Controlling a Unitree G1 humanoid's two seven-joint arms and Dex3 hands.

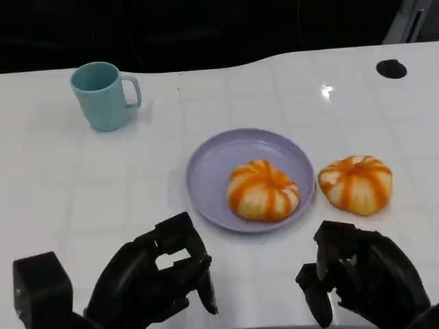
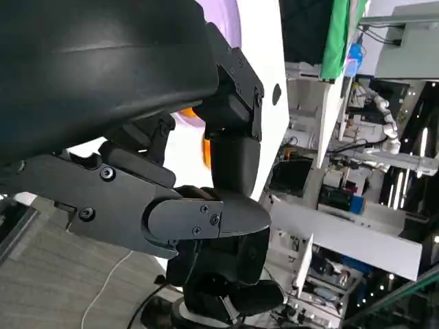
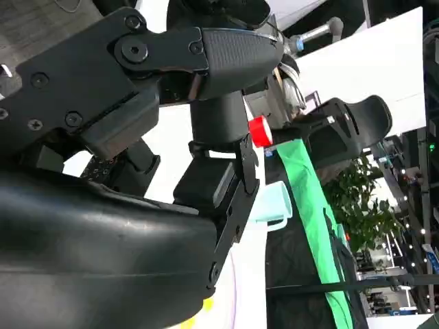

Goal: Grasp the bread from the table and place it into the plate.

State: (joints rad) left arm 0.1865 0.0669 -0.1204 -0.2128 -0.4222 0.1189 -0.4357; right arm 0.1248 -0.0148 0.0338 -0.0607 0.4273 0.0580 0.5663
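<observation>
A round bread with orange stripes [image 1: 355, 184] lies on the white table just right of the lilac plate [image 1: 206, 164]. A second bread of the same kind [image 1: 263, 190] sits on the plate, right of its middle. My left hand [image 1: 154, 277] hangs near the table's front edge, below and left of the plate, fingers curled in around nothing. My right hand [image 1: 363, 277] is at the front right, a short way in front of the bread on the table, also curled and holding nothing. The left wrist view shows a sliver of orange bread [image 2: 206, 151] past the left hand's fingers [image 2: 233, 157].
A teal mug [image 1: 103, 94] stands at the back left, handle to the right, and it also shows in the right wrist view as a pale teal mug [image 3: 271, 209]. A black round spot [image 1: 391, 68] marks the far right of the table. The table's back edge curves behind the plate.
</observation>
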